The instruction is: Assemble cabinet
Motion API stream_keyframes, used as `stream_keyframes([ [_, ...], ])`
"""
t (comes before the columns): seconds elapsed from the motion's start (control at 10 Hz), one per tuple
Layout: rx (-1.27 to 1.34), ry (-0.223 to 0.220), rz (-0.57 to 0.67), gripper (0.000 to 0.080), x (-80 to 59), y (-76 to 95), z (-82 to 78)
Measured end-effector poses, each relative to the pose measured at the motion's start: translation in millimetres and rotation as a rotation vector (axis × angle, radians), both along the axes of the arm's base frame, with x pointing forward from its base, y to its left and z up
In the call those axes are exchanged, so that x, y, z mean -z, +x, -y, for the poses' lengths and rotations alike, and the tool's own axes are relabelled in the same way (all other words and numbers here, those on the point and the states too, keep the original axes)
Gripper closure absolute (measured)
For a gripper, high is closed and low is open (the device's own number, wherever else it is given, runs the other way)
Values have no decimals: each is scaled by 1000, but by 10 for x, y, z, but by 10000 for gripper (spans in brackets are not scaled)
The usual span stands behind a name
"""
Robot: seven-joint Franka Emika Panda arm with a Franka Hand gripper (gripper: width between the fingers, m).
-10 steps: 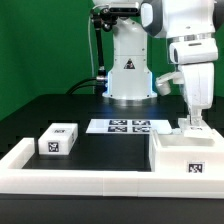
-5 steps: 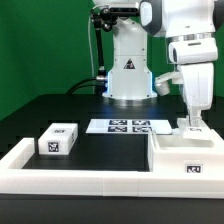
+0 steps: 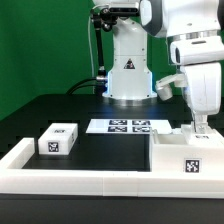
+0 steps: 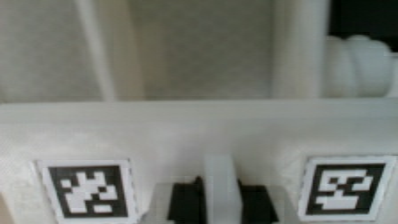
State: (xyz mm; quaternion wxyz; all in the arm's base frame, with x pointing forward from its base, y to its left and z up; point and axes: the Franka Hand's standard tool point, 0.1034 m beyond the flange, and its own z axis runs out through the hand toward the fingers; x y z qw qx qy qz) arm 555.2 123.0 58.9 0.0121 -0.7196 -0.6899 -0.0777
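Note:
The large white cabinet block (image 3: 185,155) stands at the exterior view's right, with a tag on its near face. My gripper (image 3: 200,128) holds a separate white piece at its top. In the wrist view the gripper (image 4: 217,200) has its two dark fingers shut on a thin white part of that piece (image 4: 196,130), between two tags. A small white cabinet block (image 3: 58,140) with a tag sits apart at the exterior view's left, on the black table.
The marker board (image 3: 125,126) lies flat at the table's middle, behind the blocks. A long low white border rail (image 3: 90,180) runs along the front and up the left side. The robot's base (image 3: 128,75) stands at the back.
My gripper has shifted a little toward the exterior view's right. The large block's near tag is in about the same place. The small block has not moved.

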Motion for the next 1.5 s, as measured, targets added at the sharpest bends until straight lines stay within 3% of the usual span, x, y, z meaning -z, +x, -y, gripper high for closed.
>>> stream_keyframes([
  [0.2,-2,2,0,735,-16,237,-22],
  [0.5,-13,-31,-47,734,13,286,-57],
  [0.8,-13,-35,-51,733,22,279,-32],
  [1.0,-13,-35,-51,385,23,279,-31],
  [1.1,-13,-35,-51,385,23,279,-31],
  [1.2,-12,-35,-51,241,24,279,-30],
  [1.3,-12,-35,-51,179,24,279,-30],
  [1.5,-11,-41,-50,155,-42,298,-16],
])
